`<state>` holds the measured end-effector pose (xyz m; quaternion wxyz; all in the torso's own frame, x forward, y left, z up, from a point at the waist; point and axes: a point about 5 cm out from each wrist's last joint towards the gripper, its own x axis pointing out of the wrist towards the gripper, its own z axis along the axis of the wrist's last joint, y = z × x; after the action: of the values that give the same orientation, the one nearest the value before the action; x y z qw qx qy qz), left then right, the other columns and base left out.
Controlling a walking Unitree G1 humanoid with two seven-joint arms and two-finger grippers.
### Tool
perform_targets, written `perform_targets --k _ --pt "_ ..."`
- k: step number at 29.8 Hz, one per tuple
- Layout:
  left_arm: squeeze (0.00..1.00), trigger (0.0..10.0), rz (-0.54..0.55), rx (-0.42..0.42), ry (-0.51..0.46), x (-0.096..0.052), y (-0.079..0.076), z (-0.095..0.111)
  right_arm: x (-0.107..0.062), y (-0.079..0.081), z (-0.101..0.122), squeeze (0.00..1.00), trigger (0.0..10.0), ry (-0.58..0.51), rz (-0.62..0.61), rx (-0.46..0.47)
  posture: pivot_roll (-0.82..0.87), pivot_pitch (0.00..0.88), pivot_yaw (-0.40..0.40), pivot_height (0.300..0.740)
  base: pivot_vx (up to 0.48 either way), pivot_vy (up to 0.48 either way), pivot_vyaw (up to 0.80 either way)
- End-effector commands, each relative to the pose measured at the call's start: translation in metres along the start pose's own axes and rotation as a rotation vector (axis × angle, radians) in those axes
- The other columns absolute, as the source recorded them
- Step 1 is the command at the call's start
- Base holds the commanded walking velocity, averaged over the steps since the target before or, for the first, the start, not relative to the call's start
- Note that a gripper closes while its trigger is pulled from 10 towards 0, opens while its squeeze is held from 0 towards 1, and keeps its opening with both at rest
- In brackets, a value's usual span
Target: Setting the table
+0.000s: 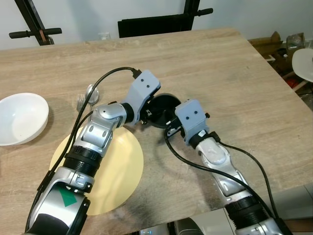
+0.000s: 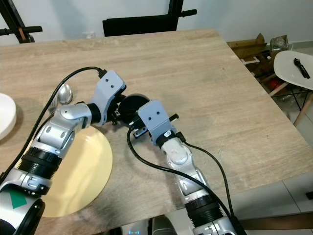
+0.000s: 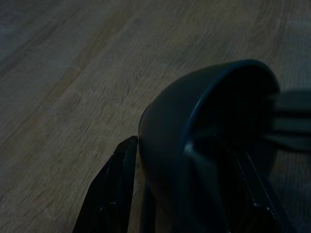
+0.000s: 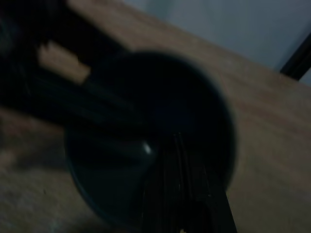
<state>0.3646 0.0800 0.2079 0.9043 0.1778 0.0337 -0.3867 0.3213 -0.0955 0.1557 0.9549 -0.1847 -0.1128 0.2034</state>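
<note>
Left eye view: both arms meet over the middle of the light wood-grain surface (image 1: 220, 63).
Bowl: small dark round bowl (image 1: 161, 108), held tilted over the surface near its middle, just past the far rim of the flat pale-yellow round plate (image 1: 117, 181).
Left gripper (image 3: 182, 194): at the bowl; fingers (image 3: 114, 194) straddle the bowl wall, one outside, one inside, grasping the rim.
Right gripper (image 4: 182, 194): fingers reach into the bowl from the opposite side; view is blurred, so I cannot tell whether they are clenched or released.
Plate: near edge of the surface, partly under the left arm.
White bowl: round white bowl (image 1: 19, 117) at the left edge.
Cutlery: metal fork (image 1: 80, 102) and spoon (image 1: 91, 91) lie between the white bowl and the left arm.
Background: dark chair back (image 1: 151, 24) beyond the far edge.
</note>
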Motion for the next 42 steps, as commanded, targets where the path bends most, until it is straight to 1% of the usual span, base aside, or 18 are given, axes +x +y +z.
perform_targets --k 1,6,7,8,9,15,18,19,21,22,25,26,27,28,30,36,39,42 --pt "0.0 10.0 -0.012 -0.022 0.014 -0.001 -0.004 -0.006 0.0 0.003 -0.005 0.0 10.0 0.007 0.0 -0.011 -0.1 0.116 0.025 0.74 0.0 0.0 0.0" --pt "0.0 10.0 -0.002 -0.024 0.026 -0.001 -0.005 -0.01 -0.002 0.002 0.013 0.0 10.0 -0.095 0.017 -0.035 -0.09 0.114 0.018 0.74 0.0 0.0 0.0" --pt "0.0 10.0 -0.001 -0.024 0.028 -0.001 -0.006 -0.01 -0.005 0.0 0.02 0.37 10.0 -0.12 0.024 -0.024 -0.09 0.114 0.017 0.74 0.0 0.0 0.0" --pt "0.0 10.0 -0.001 -0.024 0.028 -0.001 -0.006 -0.01 -0.005 0.0 0.02 0.37 10.0 -0.12 0.024 -0.024 -0.09 0.114 0.017 0.74 0.0 0.0 0.0" --pt "0.0 10.0 0.0 -0.024 0.029 -0.001 -0.006 -0.01 -0.01 -0.004 0.029 1.0 10.0 -0.149 0.03 -0.018 -0.1 0.115 0.017 0.74 0.0 0.0 0.0" --pt "0.0 10.0 0.002 -0.023 0.034 0.0 -0.006 -0.01 -0.023 -0.014 0.05 1.0 10.0 -0.218 0.032 -0.011 -0.1 0.119 0.017 0.74 0.0 0.0 0.0" --pt "0.0 10.0 0.001 -0.023 0.034 0.0 -0.006 -0.01 -0.027 -0.017 0.054 1.0 10.0 -0.225 0.02 -0.027 -0.11 0.122 0.018 0.74 0.0 0.0 0.0" --pt "0.0 10.0 -0.001 -0.024 0.033 0.0 -0.007 -0.01 -0.028 -0.017 0.049 0.65 10.0 -0.209 0.021 -0.036 -0.12 0.123 0.02 0.74 0.0 0.0 0.0" --pt "0.0 10.0 -0.002 -0.025 0.032 0.0 -0.007 -0.01 -0.028 -0.017 0.046 0.65 10.0 -0.197 0.022 -0.043 -0.12 0.123 0.02 0.74 0.0 0.0 0.0" --pt "0.0 10.0 -0.005 -0.027 0.03 0.001 -0.008 -0.01 -0.028 -0.012 0.036 0.0 10.0 -0.155 0.049 -0.054 -0.12 0.124 0.02 0.74 0.0 0.0 0.0" --pt "0.0 10.0 -0.006 -0.027 0.029 0.001 -0.009 -0.009 -0.026 -0.007 0.028 0.0 10.0 -0.124 0.068 -0.05 -0.12 0.124 0.02 0.74 0.0 0.0 0.0" --pt "0.0 10.0 -0.008 -0.027 0.028 0.001 -0.009 -0.009 -0.021 -0.001 0.019 0.0 10.0 -0.087 0.083 -0.045 -0.11 0.12 0.017 0.74 0.0 0.0 0.0" --pt "0.0 10.0 -0.008 -0.027 0.028 0.001 -0.009 -0.009 -0.021 -0.001 0.019 0.0 10.0 -0.087 0.083 -0.045 -0.11 0.12 0.017 0.74 0.0 0.0 0.0" --pt "0.0 10.0 -0.009 -0.027 0.025 0.001 -0.009 -0.008 -0.014 0.002 0.011 0.0 10.0 -0.047 0.062 -0.05 -0.11 0.12 0.017 0.74 0.0 0.0 0.0" --pt "0.0 10.0 -0.009 -0.027 0.024 0.0 -0.01 -0.008 -0.01 0.002 0.007 0.0 10.0 -0.028 0.045 -0.047 -0.1 0.118 0.015 0.74 0.0 0.0 0.0" --pt "0.0 10.0 -0.007 -0.025 0.021 -0.003 -0.008 -0.007 0.005 -0.008 -0.008 0.0 10.0 0.029 -0.096 -0.076 -0.08 0.115 0.01 0.74 0.0 0.0 0.0" --pt "0.0 10.0 -0.003 -0.025 0.025 -0.005 -0.008 -0.009 0.01 -0.012 -0.007 0.0 10.0 0.017 -0.127 -0.07 -0.07 0.115 0.002 0.74 0.0 0.0 0.0" --pt "0.0 10.0 0.002 -0.022 0.037 -0.006 -0.009 -0.012 0.009 -0.016 0.009 0.0 10.0 -0.069 -0.109 -0.057 -0.07 0.116 -0.004 0.74 0.0 0.0 0.0"
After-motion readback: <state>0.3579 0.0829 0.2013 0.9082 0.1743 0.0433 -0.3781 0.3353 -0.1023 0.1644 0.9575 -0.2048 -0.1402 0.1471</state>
